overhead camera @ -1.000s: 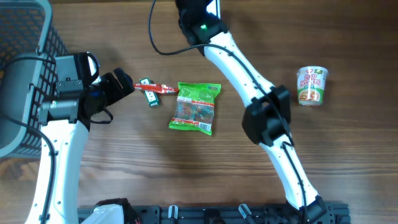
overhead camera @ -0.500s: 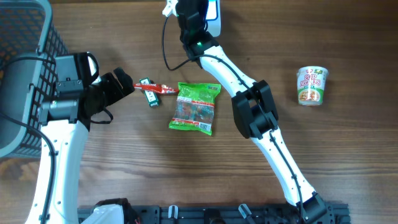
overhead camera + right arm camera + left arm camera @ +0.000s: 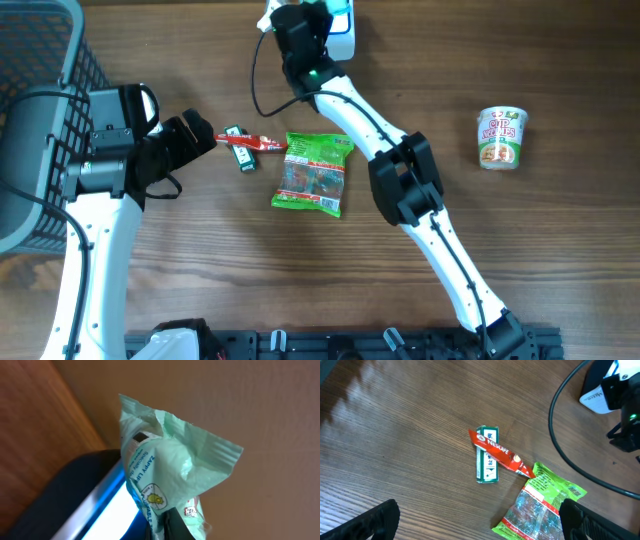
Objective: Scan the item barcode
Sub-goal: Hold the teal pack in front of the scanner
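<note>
Green packet (image 3: 170, 455) — right jaws — at scanner (image 3: 80, 485)

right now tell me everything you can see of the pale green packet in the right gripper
The pale green packet is a thin, crinkled plastic sachet with crimped edges, small print and a yellow logo. The right gripper pinches its lower end, holding it beside the blue-lit scanner.

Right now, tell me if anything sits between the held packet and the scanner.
Nothing visible does. The right end effector holds the pale green packet close by the scanner, with nothing between them.
</note>
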